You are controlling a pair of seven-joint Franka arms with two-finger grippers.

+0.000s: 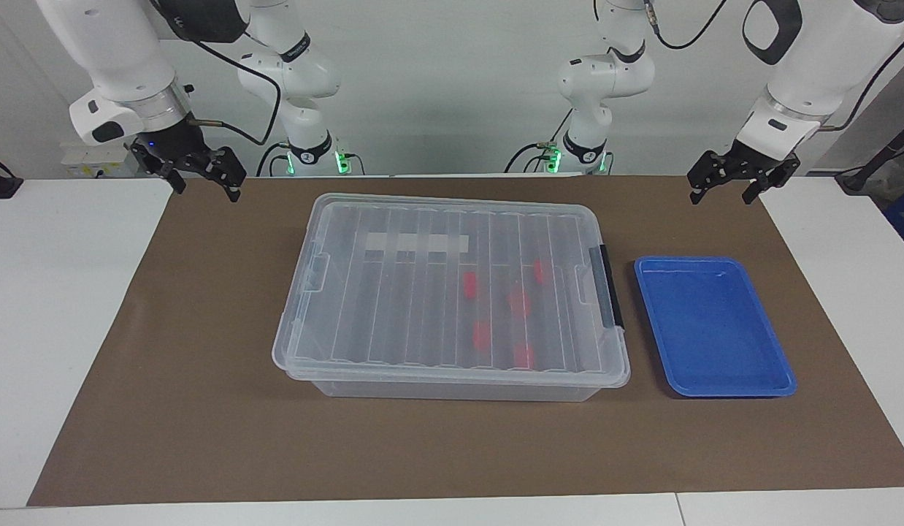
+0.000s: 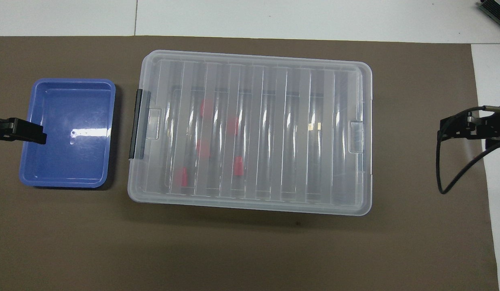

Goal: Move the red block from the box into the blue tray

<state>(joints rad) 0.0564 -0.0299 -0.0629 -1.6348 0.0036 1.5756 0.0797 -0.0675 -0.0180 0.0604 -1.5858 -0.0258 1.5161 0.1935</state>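
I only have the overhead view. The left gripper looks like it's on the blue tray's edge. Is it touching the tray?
Observer: No. The facing view shows the left gripper hanging in the air, well clear of the blue tray.
Operator: And the right gripper?
Observer: The right gripper is raised too, over the mat off the end of the box, touching nothing.
Operator: Fingers?
Observer: Open on both.

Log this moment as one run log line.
box: lid on, red blocks inside | blue tray: empty | left gripper: raised, open | right gripper: raised, open
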